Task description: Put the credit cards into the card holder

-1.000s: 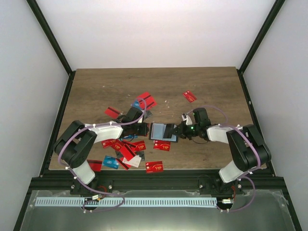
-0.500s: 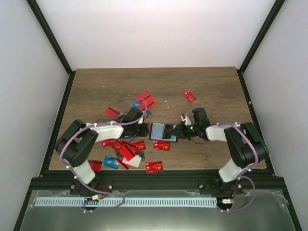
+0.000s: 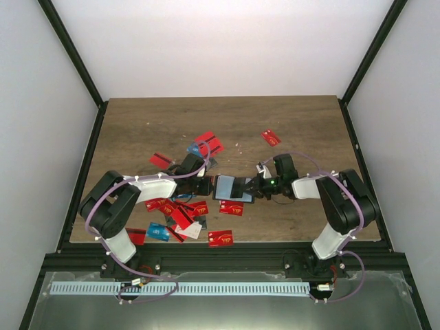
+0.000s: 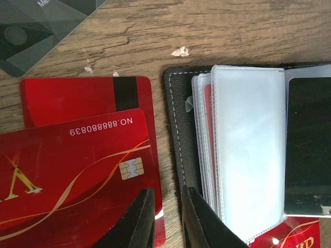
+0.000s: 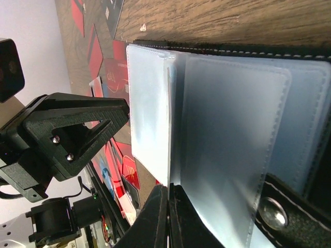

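Wooden table (image 3: pixel 309 124), boxed in by white walls and black frame posts. Left of the card holder (image 3: pixel 232 188): main heap of credit cards (image 3: pixel 180 213), mostly red, a few blue, overlapping, some face down with black stripe showing. More behind and left of the holder, two in front of it, one lone red well behind and to its right. Dark grey card (image 4: pixel 36 20) behind-left of the holder, also of the lot. At the holder's left edge: left gripper (image 4: pixel 165 219), jaws nearly together with a slim gap, one fingertip over a red chip card (image 4: pixel 77 170), the other over the stitched cover; apparently pressing down rather than clamping, nothing seen between the tips. Centre: the holder itself, lying open and flat, black stitched cover, fan of clear sleeves (image 4: pixel 248 155), a red card seemingly lodged in one. On the holder's right half: right gripper (image 5: pixel 168 206), closed to a hairline, seemingly pinching the free edge of one sleeve. Handling, as judged: cards light, stiff, glossy, flat to the wood, so likely slippery and hard to get under; best taken by a short edge overhanging another card in the heap. Sleeves thin, limp, prone to buckle; cover soft, light, apt to slide unless pinned at the spine or an outer edge.
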Tool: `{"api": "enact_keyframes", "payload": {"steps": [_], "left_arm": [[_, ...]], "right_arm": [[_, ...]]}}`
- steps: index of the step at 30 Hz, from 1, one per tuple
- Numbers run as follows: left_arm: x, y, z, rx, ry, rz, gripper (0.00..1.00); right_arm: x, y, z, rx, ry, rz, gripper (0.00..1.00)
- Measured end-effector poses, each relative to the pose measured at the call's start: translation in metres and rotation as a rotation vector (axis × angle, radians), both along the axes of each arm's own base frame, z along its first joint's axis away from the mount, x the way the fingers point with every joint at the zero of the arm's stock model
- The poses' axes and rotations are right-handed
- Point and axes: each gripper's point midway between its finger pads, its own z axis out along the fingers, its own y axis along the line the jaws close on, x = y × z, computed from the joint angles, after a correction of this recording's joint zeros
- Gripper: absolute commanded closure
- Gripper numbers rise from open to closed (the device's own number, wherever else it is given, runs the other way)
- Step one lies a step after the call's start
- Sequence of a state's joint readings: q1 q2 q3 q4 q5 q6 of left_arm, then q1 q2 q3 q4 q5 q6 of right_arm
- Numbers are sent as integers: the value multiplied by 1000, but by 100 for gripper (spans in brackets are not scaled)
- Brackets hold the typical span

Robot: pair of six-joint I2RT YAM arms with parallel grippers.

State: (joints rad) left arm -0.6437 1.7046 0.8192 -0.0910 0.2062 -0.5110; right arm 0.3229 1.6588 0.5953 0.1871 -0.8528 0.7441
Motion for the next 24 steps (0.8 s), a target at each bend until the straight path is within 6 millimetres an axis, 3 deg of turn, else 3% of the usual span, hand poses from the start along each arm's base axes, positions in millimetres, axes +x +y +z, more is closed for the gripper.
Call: {"api": "enact_keyframes", "payload": {"steps": [24], "left_arm": [[-2,-8,-1,-28,8,-36,84]], "right_arm": [[7,9,0,58,13,14,99]]}}
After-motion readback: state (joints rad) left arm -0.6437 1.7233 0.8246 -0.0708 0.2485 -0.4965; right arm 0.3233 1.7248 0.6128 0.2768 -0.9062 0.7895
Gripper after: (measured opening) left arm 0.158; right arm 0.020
